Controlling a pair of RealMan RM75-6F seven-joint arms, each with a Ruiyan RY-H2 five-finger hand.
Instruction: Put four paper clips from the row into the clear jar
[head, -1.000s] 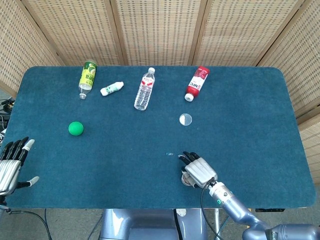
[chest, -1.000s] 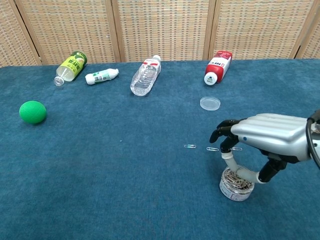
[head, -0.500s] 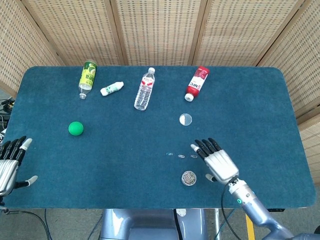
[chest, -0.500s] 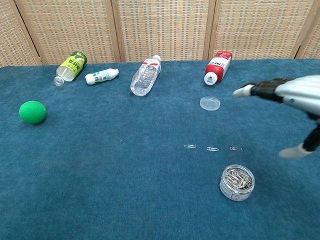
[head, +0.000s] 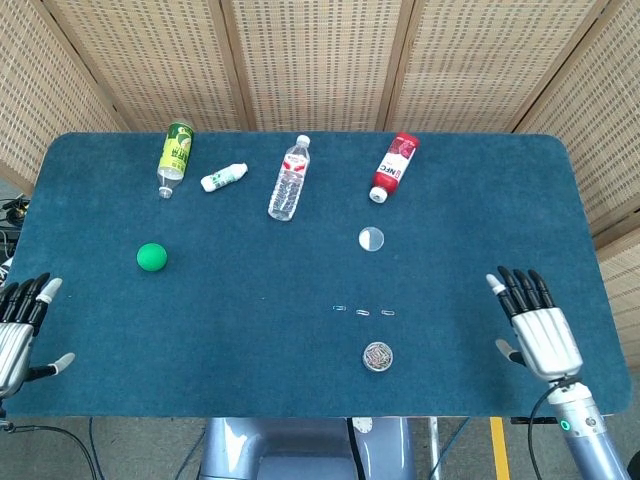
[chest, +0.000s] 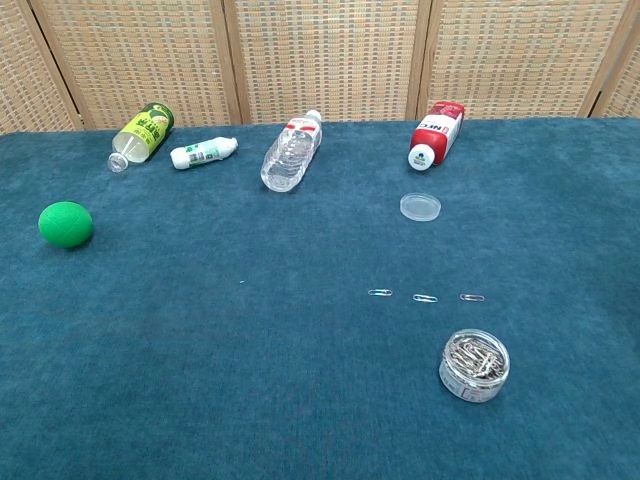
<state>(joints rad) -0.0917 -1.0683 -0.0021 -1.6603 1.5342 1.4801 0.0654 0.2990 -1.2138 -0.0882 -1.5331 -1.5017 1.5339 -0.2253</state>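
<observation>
A short clear jar (head: 377, 356) (chest: 473, 365) stands near the table's front edge with a heap of paper clips inside. Just beyond it lies a row of three paper clips (head: 361, 312) (chest: 425, 298) on the blue cloth. My right hand (head: 538, 330) is moving above the front right of the table, far to the right of the jar, fingers spread and empty. My left hand (head: 18, 328) sits at the front left edge, also spread and empty. Neither hand shows in the chest view.
The jar's round clear lid (head: 371, 239) (chest: 420, 206) lies behind the clip row. A green ball (head: 151, 257) sits at the left. Along the back lie a green bottle (head: 176, 154), a small white bottle (head: 224, 177), a water bottle (head: 289, 179) and a red bottle (head: 394, 166).
My right hand lifted off the jar and swung away to the right, leaving the chest view. The jar and three clips are now uncovered. The left hand barely moved.
</observation>
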